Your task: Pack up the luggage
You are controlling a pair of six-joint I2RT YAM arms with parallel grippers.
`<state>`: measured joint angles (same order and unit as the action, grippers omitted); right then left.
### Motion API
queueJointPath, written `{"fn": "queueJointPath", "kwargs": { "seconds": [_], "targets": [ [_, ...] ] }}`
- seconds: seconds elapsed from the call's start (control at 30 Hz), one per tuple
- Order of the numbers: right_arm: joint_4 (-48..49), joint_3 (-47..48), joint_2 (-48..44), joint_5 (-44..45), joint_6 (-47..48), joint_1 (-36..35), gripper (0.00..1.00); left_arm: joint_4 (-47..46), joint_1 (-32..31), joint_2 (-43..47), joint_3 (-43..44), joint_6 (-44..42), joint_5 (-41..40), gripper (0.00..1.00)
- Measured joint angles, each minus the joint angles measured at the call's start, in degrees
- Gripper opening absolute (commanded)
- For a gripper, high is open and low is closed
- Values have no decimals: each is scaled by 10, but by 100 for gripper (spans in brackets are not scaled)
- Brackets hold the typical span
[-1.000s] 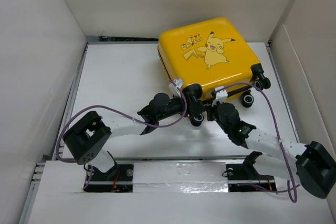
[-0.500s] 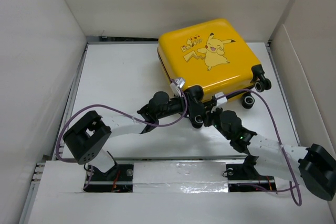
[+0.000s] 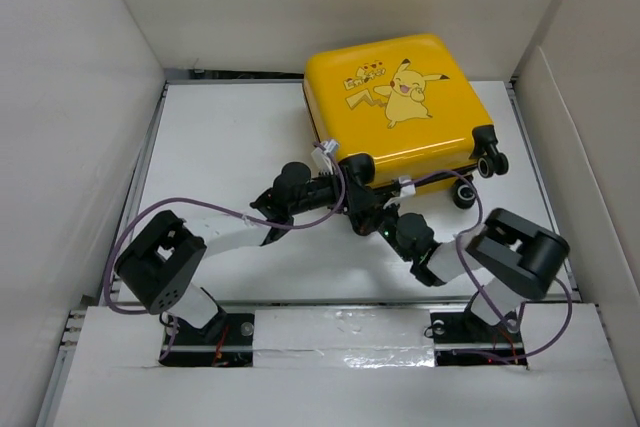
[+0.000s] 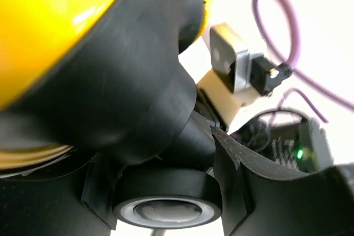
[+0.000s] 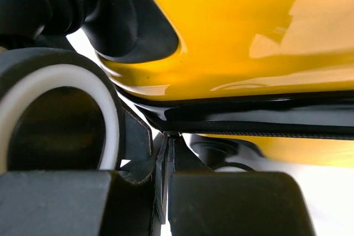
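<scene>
while the overhead view only places our left gripper [image 3: 350,173] at the near corner of the closed luggage [image 3: 400,112], near the middle of the table [image 3: 220,147], its wrist camera shows fingers [image 4: 276,203] flanking a wheel [image 4: 166,194]; clamped or not, we cannot tell. our right gripper [image 3: 376,205], in its own camera, is pinched on a thin black tab [image 5: 166,153].
</scene>
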<state>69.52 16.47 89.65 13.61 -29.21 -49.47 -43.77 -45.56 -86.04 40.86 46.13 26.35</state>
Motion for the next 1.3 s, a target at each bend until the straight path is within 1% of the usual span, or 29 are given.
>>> {"fn": "queueJointPath", "kwargs": {
  "seconds": [0.1,0.13,0.17,0.2,0.23,0.27,0.3,0.33,0.37,0.47,0.53,0.63,0.77,0.83,0.93,0.97,1.0,1.03,1.07,1.1,1.13,1.17,1.2,1.23,1.3],
  "targets": [
    [81,23,75,12,-31,0,0,-6,7,-2,-1,9,-23,1],
    [94,26,85,13,-36,0,6,-12,7,-3,-4,12,-29,10],
    [95,26,84,13,-36,0,16,-25,7,-3,-10,17,-34,35],
    [89,26,79,12,-38,0,28,-37,7,-2,-15,20,-37,48],
    [77,26,73,7,-37,-1,54,-45,7,1,-19,26,-37,61],
    [57,25,61,2,-32,-2,63,-45,5,7,-22,28,-40,78],
    [30,24,46,-1,-32,-7,68,-52,0,12,-24,31,-37,83],
    [0,22,30,2,-28,-11,80,-50,-5,21,-28,29,-42,89],
    [-31,19,11,5,-25,-13,84,-45,-7,33,-33,28,-43,99],
    [-103,8,-60,-11,-2,-38,90,-2,-13,76,-48,10,-52,99],
    [-137,8,-108,-30,13,-70,92,40,-12,102,-49,-11,-68,99],
    [-183,5,-163,-39,29,-99,94,85,-9,153,-49,-52,-108,99],
    [-282,-4,-229,-33,43,-106,95,158,-10,232,-48,-110,-174,99],
    [-336,-4,-264,-26,51,-108,96,184,-9,261,-48,-137,-231,99],
    [-422,-3,-323,-16,62,-110,97,214,11,300,-49,-158,-299,99],
    [-450,-3,-343,-13,66,-110,97,217,23,315,-54,-160,-317,96],
    [-476,-1,-363,-10,69,-110,97,219,37,333,-63,-158,-333,90],
    [-508,2,-386,-7,71,-110,96,221,50,354,-75,-154,-346,80],
    [-540,8,-407,-4,74,-111,95,220,64,376,-92,-150,-356,43],
    [-571,18,-429,0,77,-111,89,219,76,398,-110,-141,-361,27],
    [-598,27,-451,5,82,-113,55,218,87,421,-132,-139,-366,16],
    [-621,39,-472,9,89,-114,32,212,94,439,-155,-132,-367,5],
    [-643,53,-490,13,91,-115,20,203,97,450,-181,-126,-362,1],
    [-662,71,-502,18,94,-115,16,191,97,457,-207,-122,-353,0],
    [-687,112,-507,30,101,-117,30,155,93,447,-255,-110,-324,0]
  ]
}}
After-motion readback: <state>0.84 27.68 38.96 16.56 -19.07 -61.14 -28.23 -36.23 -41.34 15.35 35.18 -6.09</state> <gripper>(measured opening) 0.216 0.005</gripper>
